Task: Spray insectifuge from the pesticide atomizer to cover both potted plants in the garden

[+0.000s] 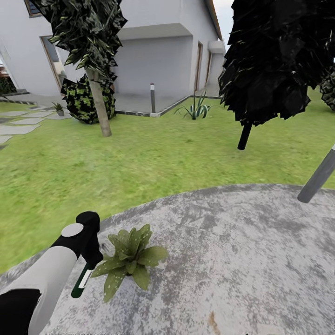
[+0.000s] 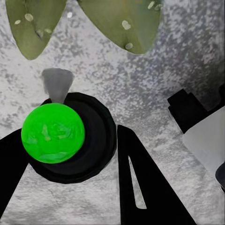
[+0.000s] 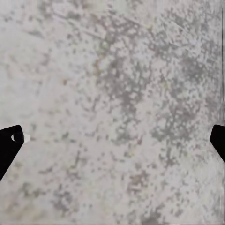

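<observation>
On the round grey patio (image 1: 242,251) the near potted plant (image 1: 130,258) spreads its pointed green leaves; its pot is hidden beneath them. My left gripper (image 1: 91,261) is shut on the pesticide atomizer (image 1: 83,280), a slim dark bottle with a pale band, held just left of the plant. In the left wrist view the atomizer (image 2: 54,133) appears end-on as a black disc with a bright green cap between the black fingers (image 2: 145,187), below the plant's spotted leaves (image 2: 126,18). The second potted plant (image 1: 59,108) stands far off by the stepping stones. My right gripper (image 3: 112,140) hangs open over bare patio.
Lawn (image 1: 153,158) lies beyond the patio. Further back are a tree trunk (image 1: 100,107), a mottled shrub (image 1: 86,100), a bollard lamp (image 1: 152,97) and an agave clump (image 1: 196,109). A dark tree (image 1: 274,60) and a slanted grey pole (image 1: 318,177) stand at the right.
</observation>
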Available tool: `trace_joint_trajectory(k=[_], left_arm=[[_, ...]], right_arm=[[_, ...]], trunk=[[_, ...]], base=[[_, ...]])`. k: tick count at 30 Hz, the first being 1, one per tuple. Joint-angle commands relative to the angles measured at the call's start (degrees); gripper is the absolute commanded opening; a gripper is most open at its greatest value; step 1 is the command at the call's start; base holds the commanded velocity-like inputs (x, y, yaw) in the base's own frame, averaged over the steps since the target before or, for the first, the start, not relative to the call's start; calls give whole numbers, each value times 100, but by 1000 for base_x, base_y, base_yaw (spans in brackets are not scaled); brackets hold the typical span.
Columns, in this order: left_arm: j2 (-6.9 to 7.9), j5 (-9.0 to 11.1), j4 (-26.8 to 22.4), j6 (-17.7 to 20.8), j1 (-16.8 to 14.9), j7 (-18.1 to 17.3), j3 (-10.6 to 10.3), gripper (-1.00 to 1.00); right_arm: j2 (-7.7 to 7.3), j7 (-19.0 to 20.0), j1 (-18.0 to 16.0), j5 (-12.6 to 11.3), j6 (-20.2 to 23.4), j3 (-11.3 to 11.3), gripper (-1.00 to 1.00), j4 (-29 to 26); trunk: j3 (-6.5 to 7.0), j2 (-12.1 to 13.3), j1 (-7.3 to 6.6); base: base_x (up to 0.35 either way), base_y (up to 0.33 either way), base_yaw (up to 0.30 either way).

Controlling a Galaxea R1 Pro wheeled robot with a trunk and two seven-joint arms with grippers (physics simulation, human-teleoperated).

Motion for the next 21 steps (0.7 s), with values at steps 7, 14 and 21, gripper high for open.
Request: trace_joint_trajectory(k=[7,14,21], left_arm=[[35,-41,-78,62,-12,-56,-15,-100],[58,-45,-88,69,-21,-56,-2,-100],[42,16,-33,184,147,-56,138,-100]], right_arm=[[-14,7,-3,76,-18,-39,100,19],[11,0,-3,55,-13,-39,100,4],[11,-1,-3,48,-13,-48,100,4]], trunk=[[-5,-2,-1],[-5,-2,-1],[-5,-2,-1]], base=[[-154,-243,10],[-230,-208,59],[-125,-104,264]])
